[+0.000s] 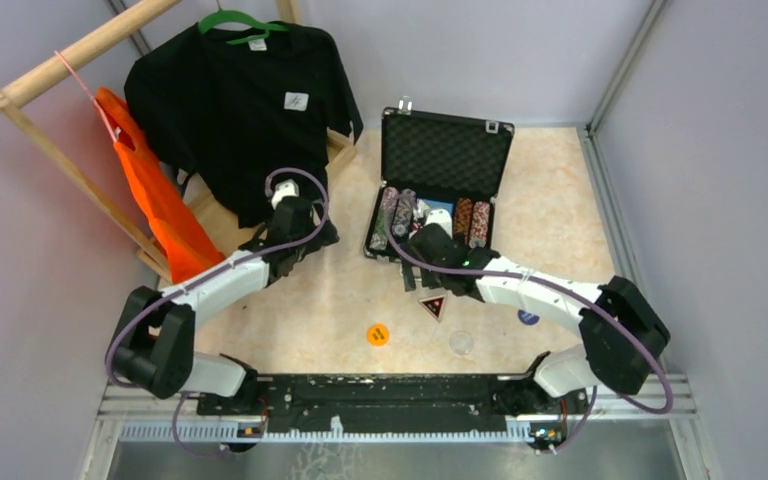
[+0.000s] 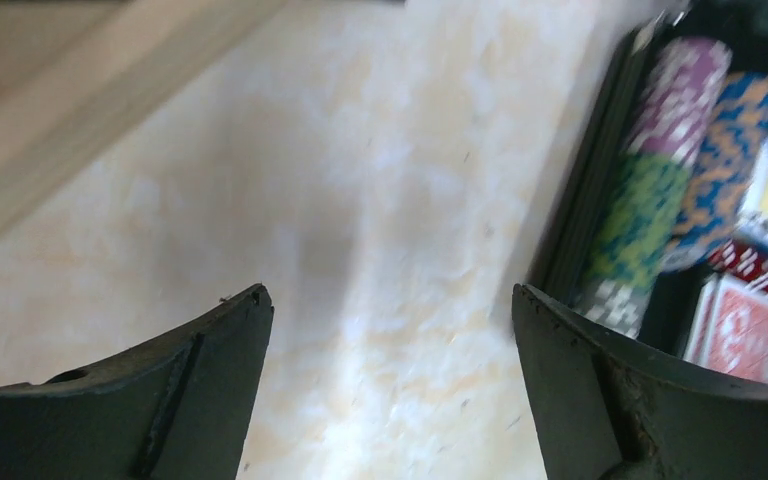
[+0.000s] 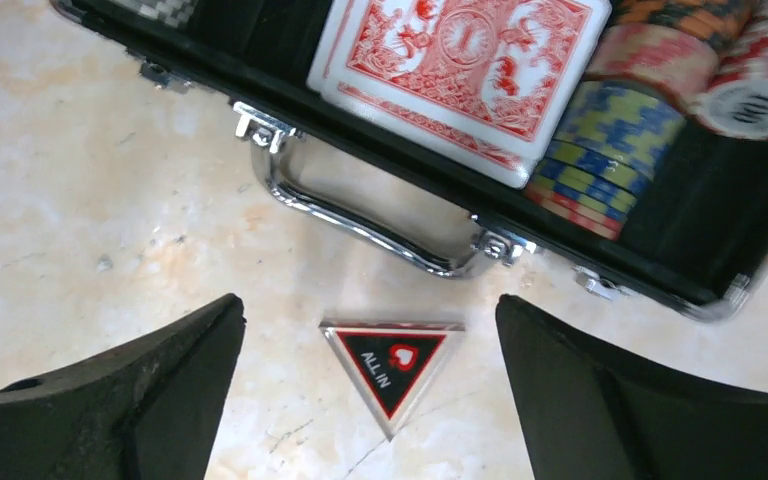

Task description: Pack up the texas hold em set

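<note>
The black case (image 1: 447,150) lies open on the table, its foam lid up at the back. Inside are rows of striped poker chips (image 1: 470,220) (image 2: 660,180) (image 3: 610,130) and red-backed cards (image 3: 460,70) (image 2: 755,325). A triangular "ALL IN" token (image 1: 433,305) (image 3: 392,365) lies flat just in front of the case handle (image 3: 360,215). My right gripper (image 1: 432,280) (image 3: 370,305) hangs open over it, a finger on either side, nothing held. My left gripper (image 1: 310,235) (image 2: 390,300) is open over bare table, left of the case's side wall (image 2: 585,190).
Round tokens lie near the front: orange (image 1: 378,334), clear (image 1: 461,343), blue (image 1: 528,318) beside my right arm. A black T-shirt (image 1: 245,100) and an orange bag (image 1: 160,205) hang on a wooden rack (image 1: 70,55) at the back left. Walls enclose the table.
</note>
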Robot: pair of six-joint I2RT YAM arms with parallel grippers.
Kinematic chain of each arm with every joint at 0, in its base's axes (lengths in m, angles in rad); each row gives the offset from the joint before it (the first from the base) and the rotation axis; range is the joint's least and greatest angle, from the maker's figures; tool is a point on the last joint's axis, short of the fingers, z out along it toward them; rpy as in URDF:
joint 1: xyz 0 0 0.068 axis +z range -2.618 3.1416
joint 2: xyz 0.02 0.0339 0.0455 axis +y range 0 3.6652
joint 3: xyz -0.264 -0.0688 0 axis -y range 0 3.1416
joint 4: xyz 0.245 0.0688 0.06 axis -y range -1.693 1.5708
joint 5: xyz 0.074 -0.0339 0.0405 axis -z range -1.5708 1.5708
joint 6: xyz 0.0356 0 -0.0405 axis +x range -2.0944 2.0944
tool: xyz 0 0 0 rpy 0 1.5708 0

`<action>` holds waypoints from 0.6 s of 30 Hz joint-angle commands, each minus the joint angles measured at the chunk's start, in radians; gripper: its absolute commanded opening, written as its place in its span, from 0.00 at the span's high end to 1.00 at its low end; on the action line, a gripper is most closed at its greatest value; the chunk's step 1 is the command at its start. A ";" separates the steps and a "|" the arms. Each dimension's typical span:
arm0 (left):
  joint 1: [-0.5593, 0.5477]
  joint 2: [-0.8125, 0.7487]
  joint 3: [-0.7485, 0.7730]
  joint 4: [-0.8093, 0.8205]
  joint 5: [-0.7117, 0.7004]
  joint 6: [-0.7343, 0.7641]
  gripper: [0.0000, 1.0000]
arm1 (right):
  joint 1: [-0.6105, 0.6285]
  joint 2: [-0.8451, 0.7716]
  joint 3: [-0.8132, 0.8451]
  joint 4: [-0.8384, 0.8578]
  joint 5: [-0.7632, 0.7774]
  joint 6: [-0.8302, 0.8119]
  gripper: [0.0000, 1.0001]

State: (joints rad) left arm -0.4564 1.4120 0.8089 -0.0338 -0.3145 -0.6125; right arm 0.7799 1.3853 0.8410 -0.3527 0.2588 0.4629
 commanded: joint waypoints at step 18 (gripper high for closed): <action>-0.019 -0.102 -0.142 0.133 0.046 -0.023 0.07 | 0.200 0.001 0.010 -0.028 0.277 0.475 0.10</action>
State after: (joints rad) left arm -0.4755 1.3144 0.6735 0.0624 -0.2859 -0.6350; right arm 1.0473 1.5784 0.9825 -0.6666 0.7521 0.9474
